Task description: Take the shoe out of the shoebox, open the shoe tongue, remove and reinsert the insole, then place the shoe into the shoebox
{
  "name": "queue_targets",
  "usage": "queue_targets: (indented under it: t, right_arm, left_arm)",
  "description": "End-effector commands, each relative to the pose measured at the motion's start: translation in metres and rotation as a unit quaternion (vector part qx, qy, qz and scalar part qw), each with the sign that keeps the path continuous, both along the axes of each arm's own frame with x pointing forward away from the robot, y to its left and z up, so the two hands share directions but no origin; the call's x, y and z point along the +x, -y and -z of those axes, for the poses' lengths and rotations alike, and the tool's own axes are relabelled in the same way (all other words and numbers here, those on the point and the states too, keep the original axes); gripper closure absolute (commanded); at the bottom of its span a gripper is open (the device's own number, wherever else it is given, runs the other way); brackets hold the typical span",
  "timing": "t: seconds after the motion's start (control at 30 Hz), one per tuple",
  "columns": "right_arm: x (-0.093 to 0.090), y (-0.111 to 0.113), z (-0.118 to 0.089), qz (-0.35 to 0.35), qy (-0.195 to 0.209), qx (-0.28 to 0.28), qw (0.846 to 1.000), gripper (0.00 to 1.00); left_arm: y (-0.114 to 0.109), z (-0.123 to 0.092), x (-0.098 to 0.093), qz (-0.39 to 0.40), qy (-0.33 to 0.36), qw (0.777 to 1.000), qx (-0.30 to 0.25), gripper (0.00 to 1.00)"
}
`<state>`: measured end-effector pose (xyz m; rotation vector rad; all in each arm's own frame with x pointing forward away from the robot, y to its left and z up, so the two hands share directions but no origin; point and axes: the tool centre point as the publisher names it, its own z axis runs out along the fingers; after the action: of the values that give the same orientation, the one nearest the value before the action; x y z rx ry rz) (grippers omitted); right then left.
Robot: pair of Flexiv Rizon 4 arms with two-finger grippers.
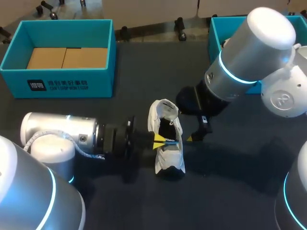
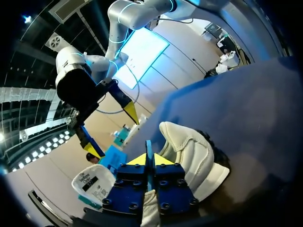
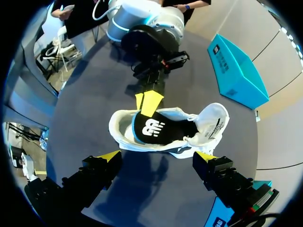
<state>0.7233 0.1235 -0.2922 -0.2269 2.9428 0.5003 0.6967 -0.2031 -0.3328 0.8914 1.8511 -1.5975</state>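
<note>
Shoe is lying out on the dark table, not in the blue shoebox, which is sitting well apart from it near the far edge. My left gripper is pinching the thin blue edge of the insole at the shoe's opening, with both yellow tips pressed on it from two sides. I think I am holding it this way to put it back into the shoe while my other arm is keeping still. My right gripper is hanging over the shoe with its fingers spread wide, holding nothing. It is looking right down into the opening. The tongue is folded back toward the toe, so the hole is standing open and the black insole is showing inside. I guess the open fingers are waiting there. The insole is not sitting flat in the shoe yet.
</note>
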Motion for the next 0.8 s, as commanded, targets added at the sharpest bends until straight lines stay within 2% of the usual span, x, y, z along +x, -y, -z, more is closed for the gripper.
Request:
queue_targets:
  t: [0.03, 0.07, 0.57, 0.6, 0.67, 0.7, 0.8]
  right_arm:
    - [0.0, -0.001, 0.001, 0.0, 0.0, 0.0, 1.0, 0.0]
    - [0.0, -0.001, 0.001, 0.0, 0.0, 0.0, 1.0, 0.0]
    - [0.0, -0.001, 0.001, 0.0, 0.0, 0.0, 1.0, 0.0]
    - [0.0, -0.001, 0.001, 0.0, 0.0, 0.0, 1.0, 0.0]
    - [0.0, -0.001, 0.001, 0.0, 0.0, 0.0, 1.0, 0.0]
    - [0.0, -0.001, 0.001, 0.0, 0.0, 0.0, 1.0, 0.0]
    - [0.0, -0.001, 0.001, 0.0, 0.0, 0.0, 1.0, 0.0]
  left_arm:
    - [-0.005, -0.012, -0.003, 0.011, 0.004, 1.0, 0.003, 0.03]
    - [-0.005, -0.015, -0.003, 0.013, 0.006, 1.0, 0.002, 0.0]
    - [-0.019, -0.045, 0.0, 0.03, 0.021, 0.999, 0.004, 0.0]
    - [-0.02, -0.046, 0.0, 0.032, 0.022, 0.999, 0.005, 0.02]
    - [-0.021, -0.048, 0.002, 0.041, 0.024, 0.999, 0.012, 0.24]
    - [-0.021, -0.049, 0.002, 0.044, 0.026, 0.999, 0.015, 0.49]
    - [-0.023, -0.052, 0.003, 0.056, 0.032, 0.998, 0.023, 0.69]
